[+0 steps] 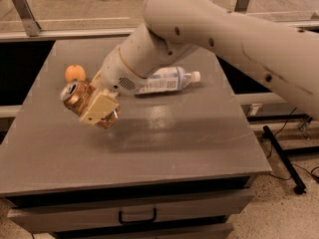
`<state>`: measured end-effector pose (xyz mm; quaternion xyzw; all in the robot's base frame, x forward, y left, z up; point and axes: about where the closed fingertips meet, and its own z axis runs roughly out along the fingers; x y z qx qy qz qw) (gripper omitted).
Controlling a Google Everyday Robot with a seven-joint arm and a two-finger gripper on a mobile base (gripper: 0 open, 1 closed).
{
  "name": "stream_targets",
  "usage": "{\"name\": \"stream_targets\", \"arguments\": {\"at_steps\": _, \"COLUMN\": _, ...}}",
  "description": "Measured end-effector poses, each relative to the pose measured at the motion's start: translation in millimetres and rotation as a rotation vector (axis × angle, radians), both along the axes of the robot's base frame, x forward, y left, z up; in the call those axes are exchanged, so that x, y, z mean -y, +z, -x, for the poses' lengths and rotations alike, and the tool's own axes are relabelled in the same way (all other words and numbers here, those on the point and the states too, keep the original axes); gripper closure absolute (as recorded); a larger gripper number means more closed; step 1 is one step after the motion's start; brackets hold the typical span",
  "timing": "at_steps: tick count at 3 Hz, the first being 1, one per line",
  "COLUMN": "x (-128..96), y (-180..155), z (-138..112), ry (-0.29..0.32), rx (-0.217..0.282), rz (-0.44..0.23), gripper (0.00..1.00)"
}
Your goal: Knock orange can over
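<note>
The tool (94, 106) is squeezing the orange can (75, 94), which is tilting over the bench (174, 143), maybe touching it, just beside a small orange fruit (75, 72).

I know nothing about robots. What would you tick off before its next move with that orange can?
1. Right target: ok. The gripper at the table's left side clasps the orange can, not the orange fruit.
2. Can knocked over: no. It is tilted in the grip, not lying on the table.
3. Can's base touching the table: cannot tell.
4. Landing spot in front of the can: ok, only tabletop shows there.
5. Bottle: ok, it lies behind the arm, apart from the can.
6. Fruit: not ok, close behind the can.
</note>
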<state>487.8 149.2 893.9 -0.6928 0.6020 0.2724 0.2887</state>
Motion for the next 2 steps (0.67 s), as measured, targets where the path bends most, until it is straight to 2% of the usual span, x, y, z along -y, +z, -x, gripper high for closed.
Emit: {"name": "stream_targets", "arguments": {"at_steps": 2, "x": 24.5, "y": -11.4, "z": -4.0, "ry": -0.056, "rx": -0.006, "rz": 0.436, "gripper": 1.00}}
